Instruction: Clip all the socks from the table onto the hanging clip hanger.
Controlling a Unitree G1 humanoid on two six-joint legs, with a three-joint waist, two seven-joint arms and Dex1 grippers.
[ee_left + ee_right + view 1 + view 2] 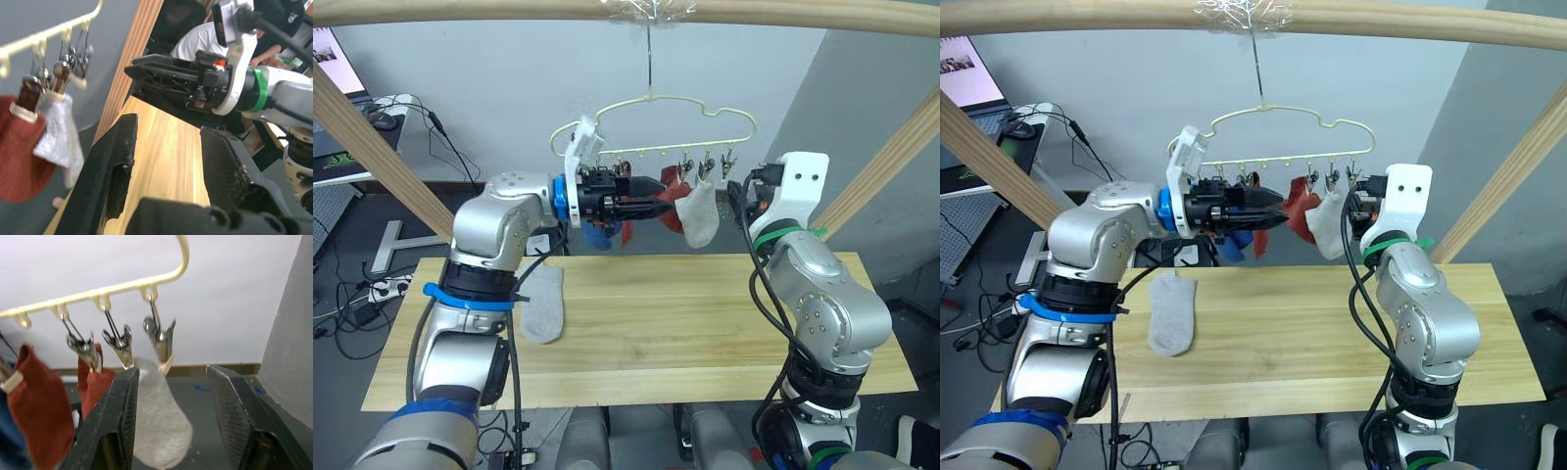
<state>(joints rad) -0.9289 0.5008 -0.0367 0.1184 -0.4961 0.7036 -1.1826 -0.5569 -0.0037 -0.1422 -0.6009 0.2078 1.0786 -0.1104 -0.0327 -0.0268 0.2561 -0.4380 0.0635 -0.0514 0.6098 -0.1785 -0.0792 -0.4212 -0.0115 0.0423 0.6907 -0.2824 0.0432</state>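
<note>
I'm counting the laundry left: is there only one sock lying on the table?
Yes, a single grey sock lies flat on the table.

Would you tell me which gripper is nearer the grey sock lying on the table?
Left. The left gripper is up by the clipped socks; the right gripper is across by the clip hanger.

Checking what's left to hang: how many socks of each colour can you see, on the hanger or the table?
Grey socks: 2, one clipped, one on the table
Red socks: 2, both clipped
Blue socks: 1 seen, partly hidden
Total: 5 in view
</note>
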